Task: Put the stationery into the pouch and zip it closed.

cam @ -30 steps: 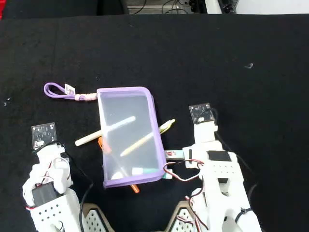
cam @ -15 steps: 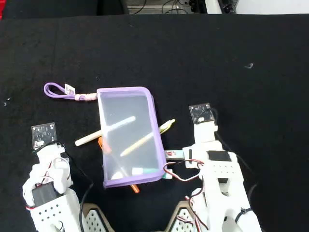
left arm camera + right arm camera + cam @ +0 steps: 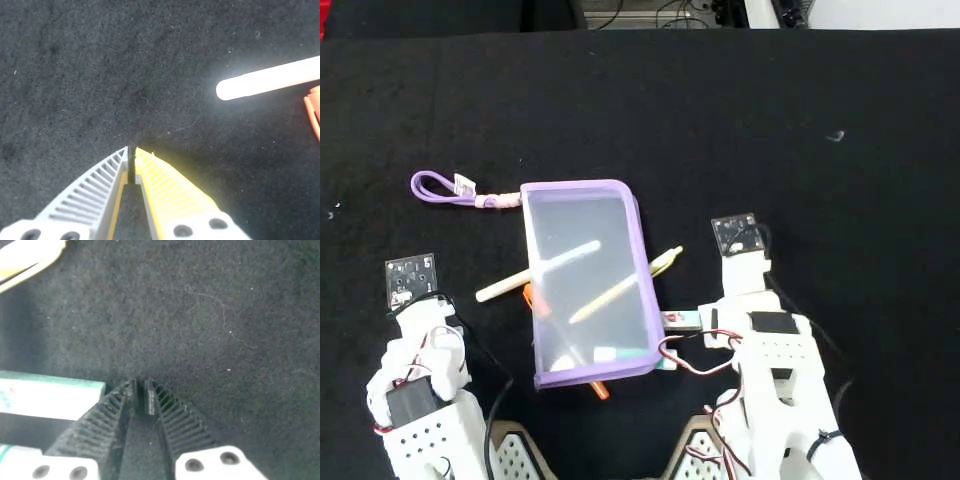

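A clear pouch with purple trim lies flat mid-table, its purple strap trailing off its far left corner. A white pen, a yellow pen, an orange item and a white-green eraser poke out from beneath it. My left gripper is shut and empty over bare cloth, near the white pen's end and the orange item. My right gripper is also shut and empty, beside the eraser and close to the yellow pen.
Black cloth covers the whole table, with wide free room behind and to the right of the pouch. Both arms' white bodies sit at the near edge, one on each side of the pouch.
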